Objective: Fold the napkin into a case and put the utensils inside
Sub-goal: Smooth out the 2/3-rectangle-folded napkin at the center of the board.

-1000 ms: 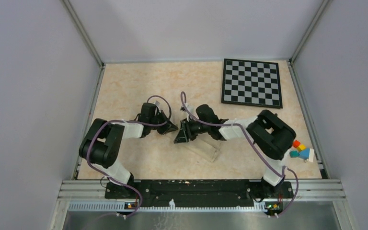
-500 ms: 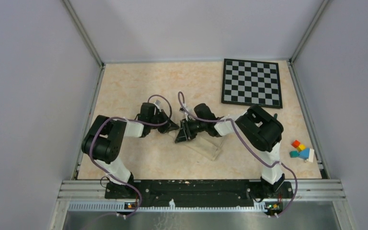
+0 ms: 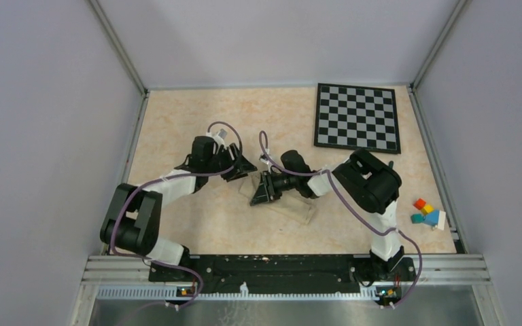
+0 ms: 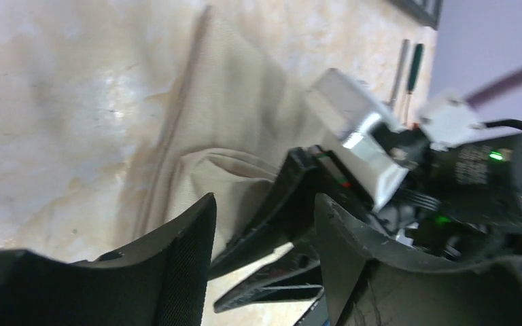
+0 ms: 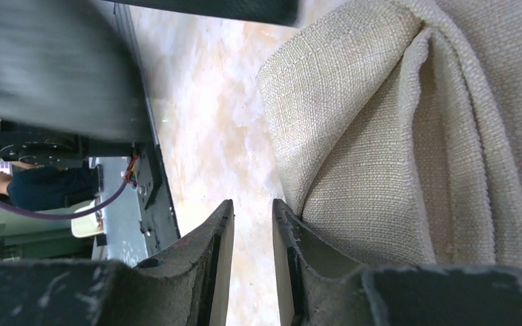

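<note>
Small coloured blocks (image 3: 427, 212), red, yellow, teal and blue: clustered at the right edge of the pale marbled surface (image 3: 177, 129), well apart from the cloth.

Soft beige woven cloth napkin (image 3: 293, 208): folded into a long narrow band, by the look of it not yet a finished case. Lies flat mid-surface between the two arms. Long axis diagonal, near-right to far-left, with a layered, rounded fold at the far-left end.

Black two-finger right gripper (image 3: 259, 193): fingers (image 5: 204, 278) narrowly parted, bare surface showing through the gap, no cloth seen between. Sits at the napkin's far-left end, fold touching or just beside one finger's outer face; cannot tell which.

Black two-finger left gripper (image 3: 240, 165): fingers (image 4: 180, 261) spread wide, holding nothing. Hangs just beyond that same end, facing the right gripper.

Utensils, a slim silver knife (image 4: 399, 68) and a spoon (image 4: 416, 64) with dark handle: side by side, parallel, far right past the right arm. Bowl out of view.

Black-and-white checkered board (image 3: 357, 117): far right corner, utensils near it.

Judged pivot for the coming move: fold end directly between both sets of fingers; right arm nearer to it and to the utensils.
</note>
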Controlling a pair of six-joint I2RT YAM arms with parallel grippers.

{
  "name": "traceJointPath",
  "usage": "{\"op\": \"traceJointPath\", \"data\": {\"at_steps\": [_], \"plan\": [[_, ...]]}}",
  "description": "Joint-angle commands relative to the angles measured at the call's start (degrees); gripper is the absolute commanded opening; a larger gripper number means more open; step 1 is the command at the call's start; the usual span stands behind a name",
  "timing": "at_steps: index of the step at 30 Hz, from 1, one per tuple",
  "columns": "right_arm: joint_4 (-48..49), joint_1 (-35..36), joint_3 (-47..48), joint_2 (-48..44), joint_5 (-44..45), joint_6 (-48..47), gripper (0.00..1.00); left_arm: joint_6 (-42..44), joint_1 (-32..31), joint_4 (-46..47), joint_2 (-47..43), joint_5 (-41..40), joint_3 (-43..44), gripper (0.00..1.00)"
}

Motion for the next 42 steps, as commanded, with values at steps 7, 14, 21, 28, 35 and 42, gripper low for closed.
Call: {"op": "traceJointPath", "data": {"at_steps": [7,14,21,28,35,42], "plan": [[-4.02,-0.55,0.54,-8.64,-1.96,-2.79,0.28,-9.1,-0.52,12.44,-1.5,6.26,-8.52,0.23],[0.41,-1.85,-3.4,-6.06,-2.52,-2.48,0.23,-9.3,-0.67,15.19,8.53,4.25,-9.05,0.07],[-3.37,-3.76,-6.79,-5.17,-4.78,-6.58,0.23,-4.92,-0.54,5.09,13.67,-0.17,-5.94,0.0],[-5.29,-6.43,-14.27,-10.71,-5.84,-8.8,0.25,-2.33,1.5,2.2,13.96,-1.42,-5.55,0.0],[-10.72,-9.66,-20.21,-18.7,-5.91,-9.95,0.25,-0.45,2.48,0.9,15.74,-0.68,-4.25,0.0],[-13.87,-13.87,-26.34,-23.66,-2.93,-8.8,0.25,0.05,3.12,0.95,16.44,-0.14,-3.33,0.0]]}}
